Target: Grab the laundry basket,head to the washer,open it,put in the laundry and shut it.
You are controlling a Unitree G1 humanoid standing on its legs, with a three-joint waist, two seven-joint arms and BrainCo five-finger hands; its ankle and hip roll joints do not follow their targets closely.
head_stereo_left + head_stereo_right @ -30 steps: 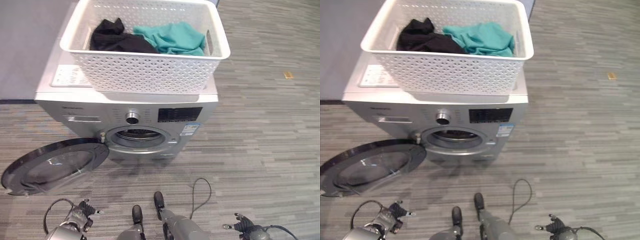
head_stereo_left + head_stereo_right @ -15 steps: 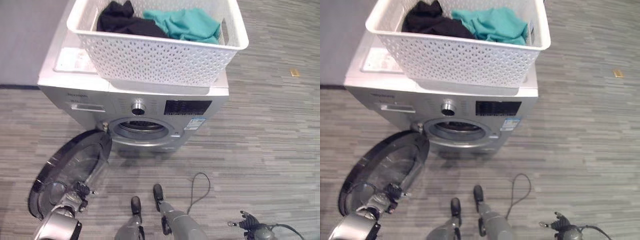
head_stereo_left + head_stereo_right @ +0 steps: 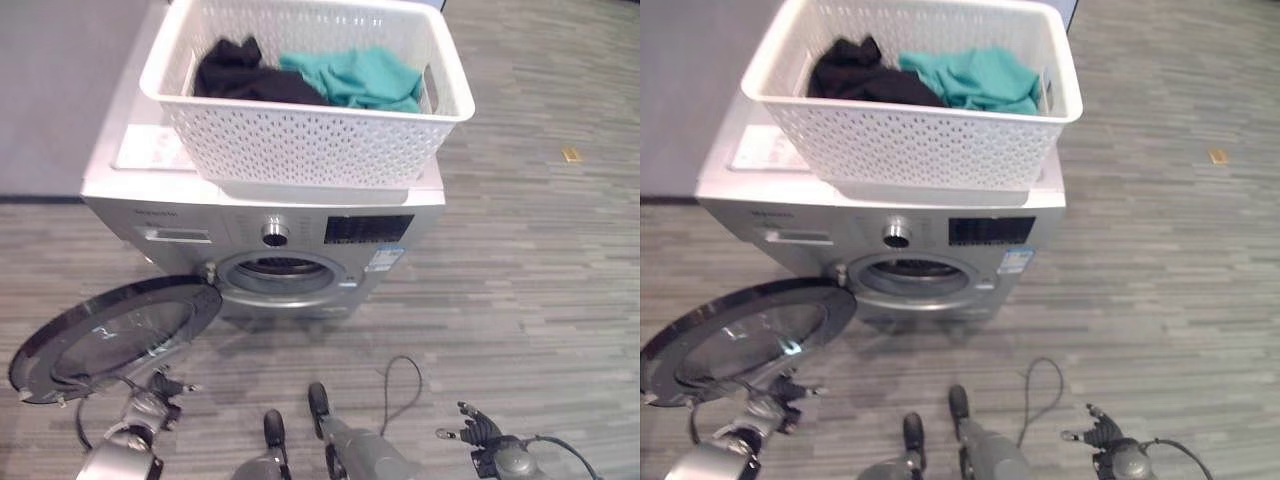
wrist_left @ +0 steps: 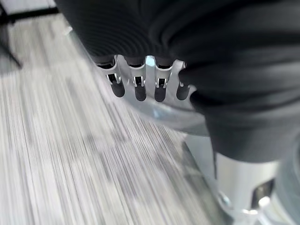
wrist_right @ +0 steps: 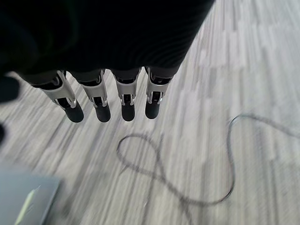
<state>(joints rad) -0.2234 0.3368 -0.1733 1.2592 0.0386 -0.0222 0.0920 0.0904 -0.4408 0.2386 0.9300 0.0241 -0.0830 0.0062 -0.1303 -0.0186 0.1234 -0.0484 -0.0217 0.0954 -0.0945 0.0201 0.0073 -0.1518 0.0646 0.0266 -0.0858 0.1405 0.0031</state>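
The white laundry basket (image 3: 310, 150) stands on top of the silver washer (image 3: 180, 215). A black garment (image 3: 240, 80) and a teal garment (image 3: 355, 78) lie in it. The washer's round door (image 3: 110, 335) hangs wide open to the left, and the drum opening (image 3: 280, 272) is bare. My left hand (image 3: 155, 392) is low at the door's near edge with its fingers (image 4: 136, 91) straight, holding nothing. My right hand (image 3: 478, 432) hangs open over the floor at the lower right, its fingers (image 5: 101, 110) straight.
Striped grey flooring runs all round the washer. A grey wall (image 3: 50, 90) stands behind it on the left. A small tan scrap (image 3: 571, 155) lies on the floor far to the right.
The camera has swayed. The door has swung wider open than half a second ago. My left hand has come off its rim and sits just below it. The right hand has barely moved.
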